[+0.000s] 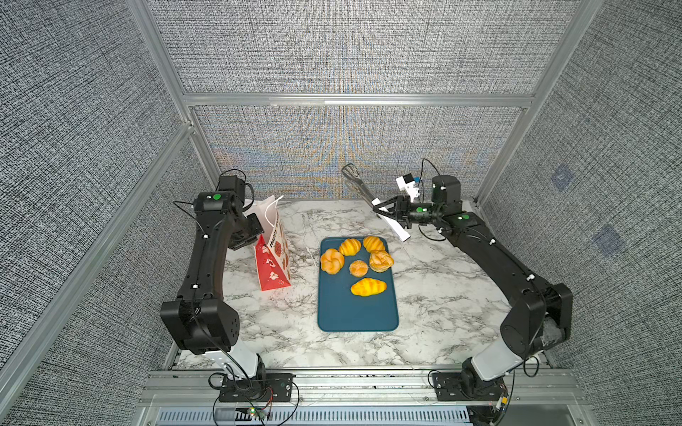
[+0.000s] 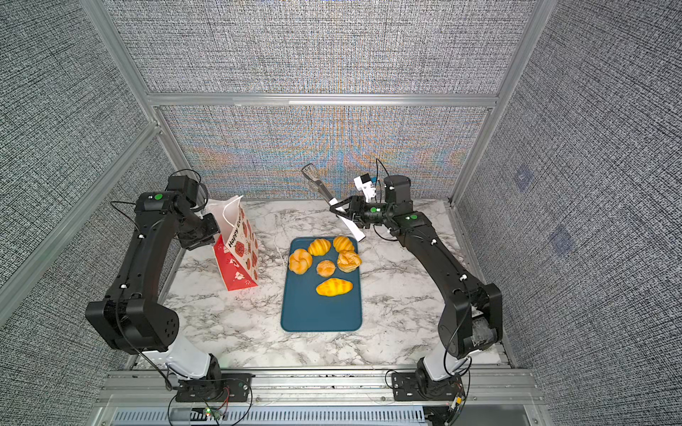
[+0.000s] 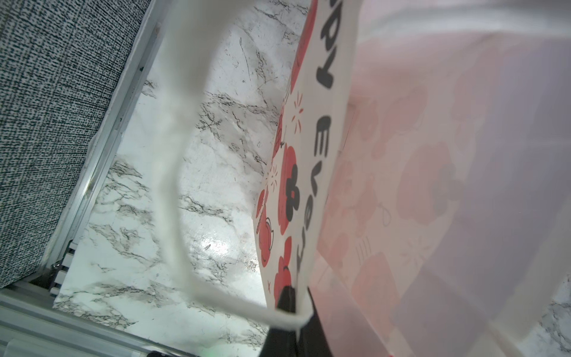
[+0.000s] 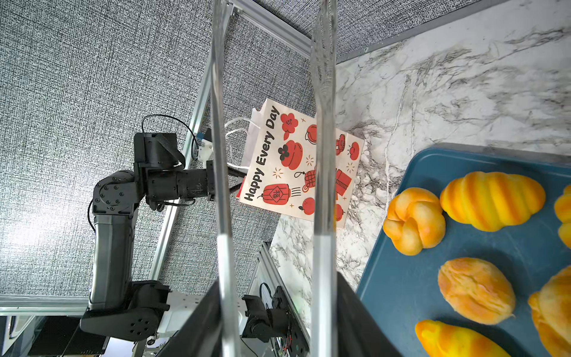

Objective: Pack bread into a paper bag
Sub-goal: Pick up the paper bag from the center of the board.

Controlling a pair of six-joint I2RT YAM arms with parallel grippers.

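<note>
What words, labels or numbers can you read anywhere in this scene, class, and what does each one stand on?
"Happy Every Day": black lettering along the white front of the paper bag.
A character on the red lantern print on that same front: too small to read.
Nothing else readable shows in any view.

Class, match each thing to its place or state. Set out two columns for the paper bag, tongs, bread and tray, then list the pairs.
1 paper bag
2 tongs
3 bread
4 tray

A all six on the tray
B flat on the marble table
C rim pinched by the left gripper
D held in the right gripper

Pairs: 1-C, 2-D, 3-A, 4-B
</note>
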